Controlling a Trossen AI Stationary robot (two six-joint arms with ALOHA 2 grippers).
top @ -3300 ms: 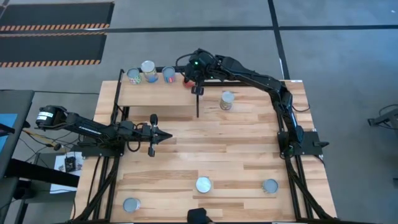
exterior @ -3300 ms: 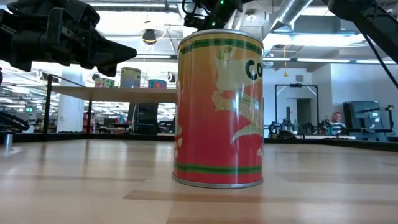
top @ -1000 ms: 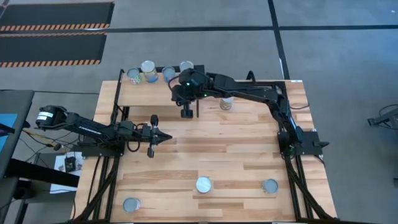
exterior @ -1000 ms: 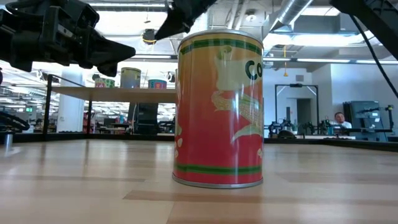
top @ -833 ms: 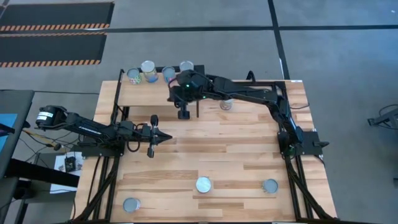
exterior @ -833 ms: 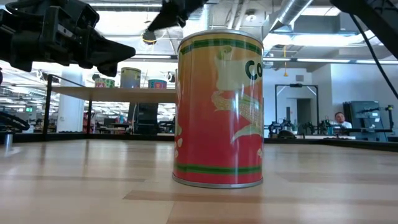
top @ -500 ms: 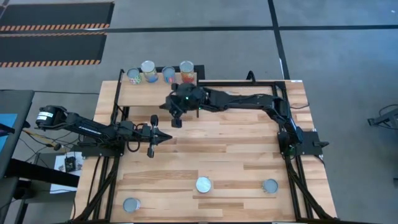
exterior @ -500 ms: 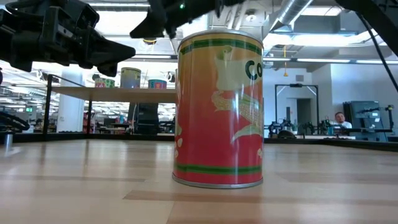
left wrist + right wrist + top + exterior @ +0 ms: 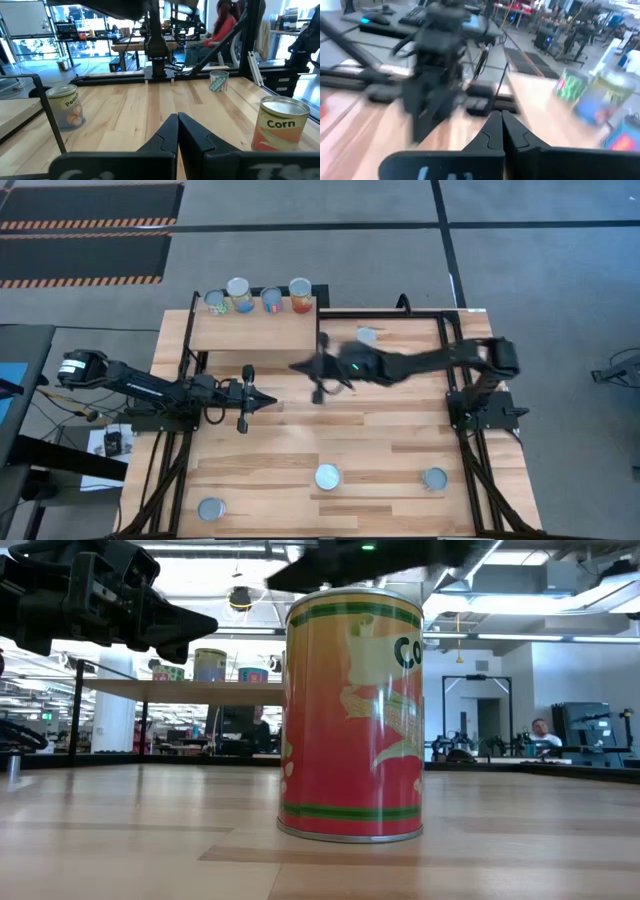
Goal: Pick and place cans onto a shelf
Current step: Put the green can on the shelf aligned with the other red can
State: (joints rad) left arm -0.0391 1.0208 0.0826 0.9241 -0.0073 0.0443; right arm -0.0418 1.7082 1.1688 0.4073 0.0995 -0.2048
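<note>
The pale wooden shelf [image 9: 250, 330] stands at the table's far left. Several cans stand upright along its far edge, among them an orange-red one [image 9: 300, 293] and a taller one [image 9: 239, 293]. More cans stand on the tabletop: one [image 9: 367, 335] near the far edge, a corn can [image 9: 327, 477] that fills the low view [image 9: 353, 715], one [image 9: 434, 478] at the near right and one [image 9: 211, 509] at the near left. My right gripper [image 9: 295, 366] is shut and empty, just in front of the shelf's right end. My left gripper [image 9: 268, 400] is shut and empty at mid-left.
Black frame rails [image 9: 400, 312] run along the table's far edge and beside the shelf. The left wrist view shows a peach can [image 9: 65, 107], a corn can [image 9: 277, 125] and a green can [image 9: 218, 81] on the planks. People sit in the room beyond [image 9: 225, 22].
My right gripper has drawn away from the shelf toward the table's near edge and then toward its right, and it has turned so that it points toward the table's left. The orange-red can stays upright on the shelf. My left arm has kept still.
</note>
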